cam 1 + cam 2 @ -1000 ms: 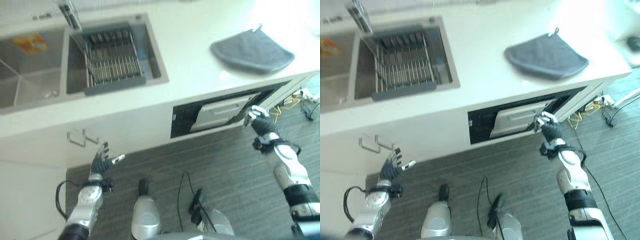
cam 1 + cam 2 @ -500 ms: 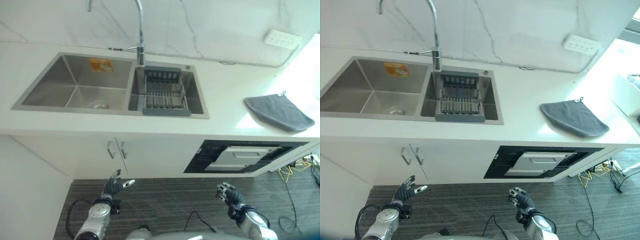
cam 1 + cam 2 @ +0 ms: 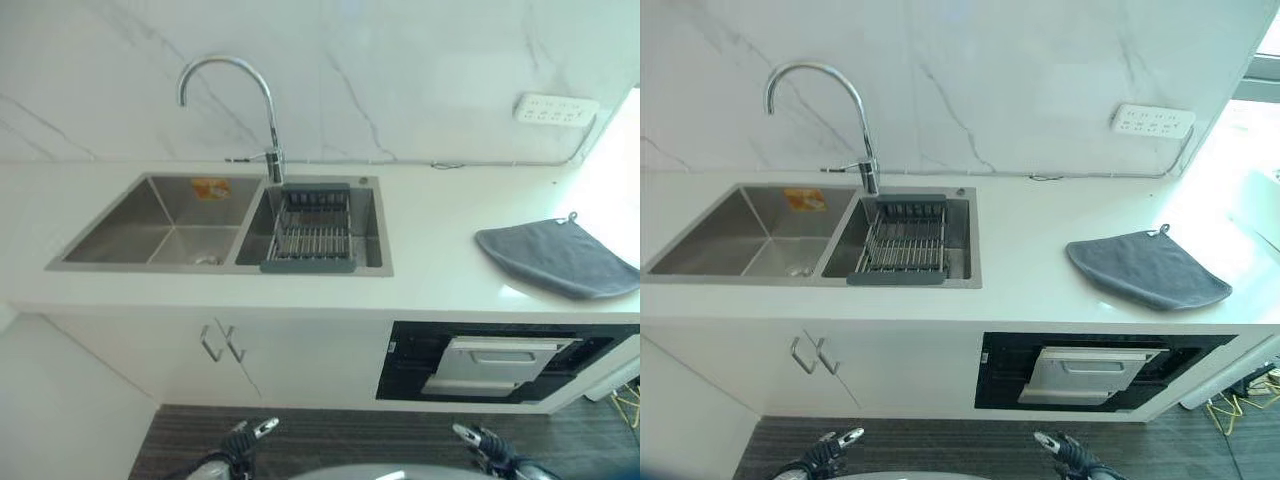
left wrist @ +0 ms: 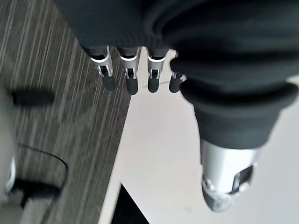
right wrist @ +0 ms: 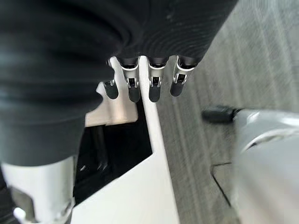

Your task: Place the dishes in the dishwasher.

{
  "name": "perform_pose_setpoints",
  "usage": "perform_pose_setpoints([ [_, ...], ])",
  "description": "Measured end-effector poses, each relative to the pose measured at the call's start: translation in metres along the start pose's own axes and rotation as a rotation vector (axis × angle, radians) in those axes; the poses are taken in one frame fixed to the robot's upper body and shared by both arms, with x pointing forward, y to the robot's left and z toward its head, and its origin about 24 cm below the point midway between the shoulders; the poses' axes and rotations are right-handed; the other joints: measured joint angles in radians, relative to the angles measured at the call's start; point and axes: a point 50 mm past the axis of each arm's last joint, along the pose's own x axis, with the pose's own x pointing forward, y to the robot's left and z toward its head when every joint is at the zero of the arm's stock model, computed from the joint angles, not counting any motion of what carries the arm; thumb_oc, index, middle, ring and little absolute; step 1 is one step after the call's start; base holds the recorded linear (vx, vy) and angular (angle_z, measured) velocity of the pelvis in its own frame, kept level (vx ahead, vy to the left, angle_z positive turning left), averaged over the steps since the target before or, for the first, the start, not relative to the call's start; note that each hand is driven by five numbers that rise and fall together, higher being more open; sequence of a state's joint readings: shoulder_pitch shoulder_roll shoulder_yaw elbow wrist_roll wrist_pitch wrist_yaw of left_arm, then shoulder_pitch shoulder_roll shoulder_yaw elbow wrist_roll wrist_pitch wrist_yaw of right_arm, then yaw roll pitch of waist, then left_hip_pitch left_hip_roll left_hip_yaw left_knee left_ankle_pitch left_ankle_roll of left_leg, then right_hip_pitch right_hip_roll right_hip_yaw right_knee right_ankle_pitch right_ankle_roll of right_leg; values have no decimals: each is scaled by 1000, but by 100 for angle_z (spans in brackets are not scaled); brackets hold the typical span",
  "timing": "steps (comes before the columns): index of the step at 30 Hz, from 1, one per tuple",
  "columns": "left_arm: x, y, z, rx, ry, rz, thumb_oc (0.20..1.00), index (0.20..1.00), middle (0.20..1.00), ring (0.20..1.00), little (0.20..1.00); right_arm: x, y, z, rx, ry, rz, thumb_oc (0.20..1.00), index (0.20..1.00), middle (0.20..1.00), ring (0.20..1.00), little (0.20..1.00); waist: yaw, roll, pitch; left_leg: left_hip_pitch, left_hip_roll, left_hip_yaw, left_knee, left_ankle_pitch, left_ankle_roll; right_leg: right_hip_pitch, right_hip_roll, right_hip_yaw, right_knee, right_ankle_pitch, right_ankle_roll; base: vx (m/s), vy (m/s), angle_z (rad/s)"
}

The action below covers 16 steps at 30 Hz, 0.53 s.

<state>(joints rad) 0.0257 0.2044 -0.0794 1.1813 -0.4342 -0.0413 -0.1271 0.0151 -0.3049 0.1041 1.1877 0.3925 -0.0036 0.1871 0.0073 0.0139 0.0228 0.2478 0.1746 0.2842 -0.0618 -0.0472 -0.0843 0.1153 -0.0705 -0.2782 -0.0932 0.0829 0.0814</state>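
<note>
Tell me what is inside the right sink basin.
A dark-framed wire drying rack sits in the right basin of the sink, just below the faucet. Its bars look bare, with no dishes on it. The basin floor beneath the rack is mostly hidden.

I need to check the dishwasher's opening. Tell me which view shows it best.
The right eye view: the dishwasher sits whole under the counter, its drawer part-way out. The left eye view shows the same nearer its right edge. The right wrist view catches a dark slice of the opening past the right hand.

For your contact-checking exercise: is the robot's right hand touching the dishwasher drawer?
Apart. In the right eye view the right hand hangs low over the floor, with floor showing between it and the dishwasher drawer.
</note>
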Motion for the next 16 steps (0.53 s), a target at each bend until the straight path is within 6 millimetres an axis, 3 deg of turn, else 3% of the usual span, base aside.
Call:
perform_pose_setpoints([
  [3, -1, 0, -9, -6, 30, -2, 1000, 1000, 1000, 1000, 1000, -1, 0, -6, 5, 16, -1, 1000, 1000, 1000, 1000, 1000, 0, 14, 0, -2, 14, -1, 1, -8, -10, -2, 10, -3, 0, 0, -6, 63, 0, 1],
  [8, -2, 3, -11, -7, 41, 8, 1000, 1000, 1000, 1000, 1000, -3, -1, -17, -32, 60, 1, 1000, 1000, 1000, 1000, 1000, -1, 15, 0, -2, -4, 1, -7, -8, -10, -11, -11, 5, 2, 5, -11, 33, 1, -2],
  [16, -2, 3, -10, -28, 38, -16, 1000, 1000, 1000, 1000, 1000, -2, 0, -14, -71, 58, 18, 1000, 1000, 1000, 1000, 1000, 0, 21, 8, 12, -10, 2, -8, -8, -8, 5, -13, 11, 5, 14, -2, 2, 0, -1],
])
